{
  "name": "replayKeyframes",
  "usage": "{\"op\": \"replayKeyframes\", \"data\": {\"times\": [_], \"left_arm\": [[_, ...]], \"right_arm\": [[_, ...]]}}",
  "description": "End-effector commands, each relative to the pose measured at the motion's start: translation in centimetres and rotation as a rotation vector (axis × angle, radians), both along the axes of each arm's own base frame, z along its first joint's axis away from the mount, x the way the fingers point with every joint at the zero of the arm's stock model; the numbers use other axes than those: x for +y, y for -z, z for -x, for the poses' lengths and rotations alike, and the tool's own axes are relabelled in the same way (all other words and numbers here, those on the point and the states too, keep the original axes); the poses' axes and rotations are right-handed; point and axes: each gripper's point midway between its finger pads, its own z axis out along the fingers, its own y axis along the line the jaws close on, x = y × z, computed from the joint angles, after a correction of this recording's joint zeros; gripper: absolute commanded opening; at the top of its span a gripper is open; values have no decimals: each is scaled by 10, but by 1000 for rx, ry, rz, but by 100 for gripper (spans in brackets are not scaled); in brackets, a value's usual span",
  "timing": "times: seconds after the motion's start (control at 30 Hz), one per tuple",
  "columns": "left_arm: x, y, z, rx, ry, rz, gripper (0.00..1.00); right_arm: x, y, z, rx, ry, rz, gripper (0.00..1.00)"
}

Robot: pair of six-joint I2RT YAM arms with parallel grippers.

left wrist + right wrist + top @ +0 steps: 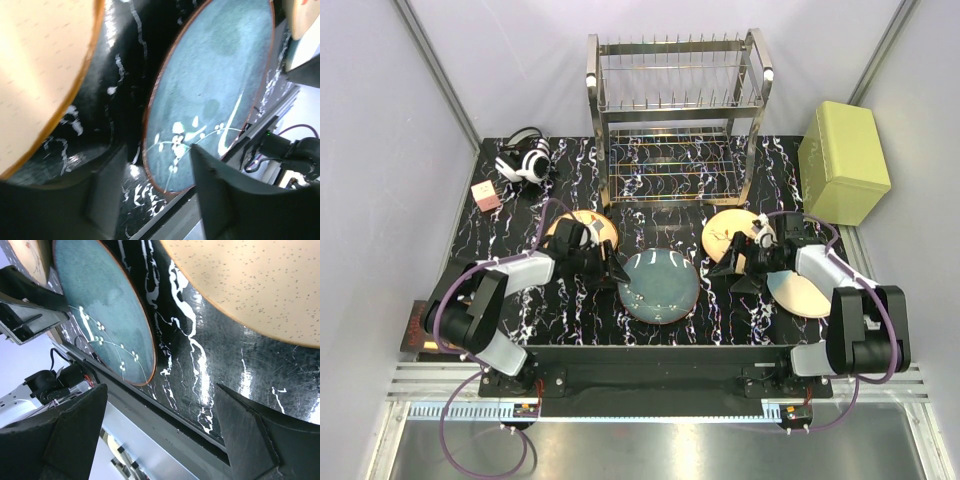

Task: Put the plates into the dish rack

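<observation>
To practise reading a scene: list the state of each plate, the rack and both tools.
left tool: open, astride rim of teal plate
right tool: open, empty
teal plate: flat
left orange plate: flat, partly hidden
right orange plate: flat, untouched
cream plate: flat, partly hidden
dish rack: upright, no plates

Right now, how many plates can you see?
4. The teal plate lies front centre; one orange plate behind it to the left; a second orange plate behind to the right; the cream plate far right. No others seem hidden.
</observation>
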Motion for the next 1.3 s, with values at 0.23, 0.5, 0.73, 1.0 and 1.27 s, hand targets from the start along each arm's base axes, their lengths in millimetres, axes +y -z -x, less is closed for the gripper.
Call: {"op": "replayKeyframes", "data": {"times": [0.23,0.5,0.73,1.0,1.27], "left_arm": [[-17,-11,-7,-45,12,92,34],[-20,2,-12,-19,26,78,9],[-21,-10,-7,-28,56,176,0],[-19,-19,8,-45,136,286,0],[-21,-18,7,-37,145,293,0]], "right_arm": [[15,21,-2,28,-61,-34,93],[27,36,-6,17,-134,-36,93],[32,31,-6,-8,-152,-74,93],[56,29,1,-4,-219,-192,88],[88,33,11,45,-305,-233,77]]}}
